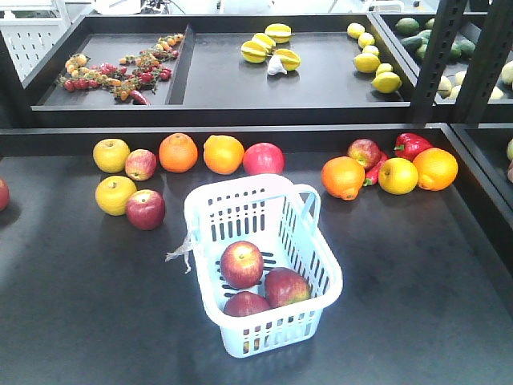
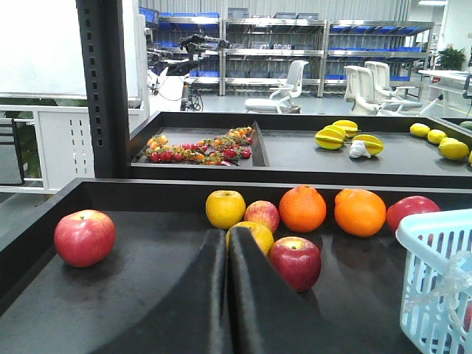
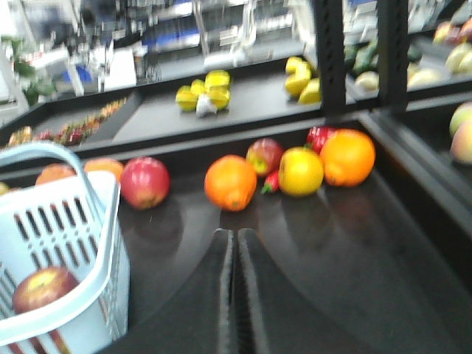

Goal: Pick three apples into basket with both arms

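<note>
No brand, label or legible writing shows anywhere. The light blue basket [image 1: 314, 265] sits mid-table on the dark tray surface [image 1: 72, 305], and the three apples [image 1: 242, 264] lie inside it — one toward the far side, two touching each other near the front wall. A clear plastic scrap [image 1: 181, 250] hangs from the basket's left rim.

The left gripper [image 2: 228, 254] has its two black fingers pressed together, nothing between them; it points at a yellow apple [image 2: 252, 234] and a red apple [image 2: 296, 262] just beyond its tip. The right gripper [image 3: 236, 243] is likewise closed and empty, the basket just to its left.

Open room: bare tabletop lies to the left, right and front of the basket. Along the far raised edge runs a row of fruit — an orange [image 1: 178, 152] among apples on the left, a red pepper [image 1: 411, 144] and oranges on the right. A lone apple [image 2: 85, 237] sits by the left wall.
</note>
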Controlling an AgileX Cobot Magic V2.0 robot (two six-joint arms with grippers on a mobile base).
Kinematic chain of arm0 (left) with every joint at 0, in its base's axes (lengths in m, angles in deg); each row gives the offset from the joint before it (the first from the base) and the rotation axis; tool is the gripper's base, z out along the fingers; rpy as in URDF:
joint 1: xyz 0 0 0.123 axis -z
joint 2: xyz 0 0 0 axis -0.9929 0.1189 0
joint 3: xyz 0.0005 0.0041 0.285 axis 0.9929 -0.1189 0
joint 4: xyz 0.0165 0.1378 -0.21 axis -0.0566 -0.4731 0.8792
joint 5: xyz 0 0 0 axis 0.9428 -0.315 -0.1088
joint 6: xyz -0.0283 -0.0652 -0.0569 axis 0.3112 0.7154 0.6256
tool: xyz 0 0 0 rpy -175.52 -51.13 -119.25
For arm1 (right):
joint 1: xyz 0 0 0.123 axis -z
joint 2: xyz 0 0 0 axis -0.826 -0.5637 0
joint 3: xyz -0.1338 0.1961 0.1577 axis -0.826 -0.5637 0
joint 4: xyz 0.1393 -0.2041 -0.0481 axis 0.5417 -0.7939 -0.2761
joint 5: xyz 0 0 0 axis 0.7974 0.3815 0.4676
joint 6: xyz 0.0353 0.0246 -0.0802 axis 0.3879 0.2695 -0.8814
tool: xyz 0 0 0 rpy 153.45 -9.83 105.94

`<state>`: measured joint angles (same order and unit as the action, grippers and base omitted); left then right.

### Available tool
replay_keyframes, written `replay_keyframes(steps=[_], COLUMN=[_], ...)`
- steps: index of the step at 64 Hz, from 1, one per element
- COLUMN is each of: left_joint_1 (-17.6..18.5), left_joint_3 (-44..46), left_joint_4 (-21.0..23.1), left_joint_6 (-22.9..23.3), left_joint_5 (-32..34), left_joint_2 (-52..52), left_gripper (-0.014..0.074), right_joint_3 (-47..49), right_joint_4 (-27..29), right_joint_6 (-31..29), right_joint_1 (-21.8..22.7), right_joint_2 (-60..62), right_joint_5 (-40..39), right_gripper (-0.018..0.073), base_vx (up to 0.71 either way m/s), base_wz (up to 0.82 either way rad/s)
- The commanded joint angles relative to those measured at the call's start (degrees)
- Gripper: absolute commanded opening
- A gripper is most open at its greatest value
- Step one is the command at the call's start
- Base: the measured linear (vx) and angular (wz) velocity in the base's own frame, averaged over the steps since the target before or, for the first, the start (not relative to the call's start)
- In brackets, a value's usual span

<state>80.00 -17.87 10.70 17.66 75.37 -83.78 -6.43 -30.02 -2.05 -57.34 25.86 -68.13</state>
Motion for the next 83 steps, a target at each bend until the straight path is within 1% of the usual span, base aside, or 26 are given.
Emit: replay_keyframes(steps=[1,6,13,22,83], left_joint_1=[-0.16,-0.16,-0.16,-0.16,-0.16], left_joint_3=[-1.34,-1.34,-1.34,-1.34,-1.34], left_joint_4=[0.52,0.52,0.52,0.52,0.52], left_joint_6=[0.19,0.19,0.19,0.19,0.19], left_joint_5=[3.97,3.97,3.98,3.98,3.98], left_joint_2=[-0.84,-0.84,-0.84,-0.84,-0.84], left_gripper=[-0.0007,-0.0007,-0.0006,-0.0006,-0.0006], right_joint_3=[-0.79,-0.79,-0.79,-0.79,-0.79], right_joint_4=[-1.31,-1.37,-2.34,-2.41,-2.81], right_joint_6=[-0.06,-0.14,-0.61,-1.02,-1.02], right_joint_1=[0.9,1.69,1.7,1.7,1.65], right_joint_2=[1.15,1.15,1.15,1.15,1.15], right_joint_5=[-5.83,-8.35,-12.45,-14.36,-14.74], right_gripper=[-0.0004,-0.0004,-0.0004,-0.0004,-0.0004], base_vx=[0.0,0.0,0.0,0.0,0.0], base_wz=[0.0,0.0,0.0,0.0,0.0])
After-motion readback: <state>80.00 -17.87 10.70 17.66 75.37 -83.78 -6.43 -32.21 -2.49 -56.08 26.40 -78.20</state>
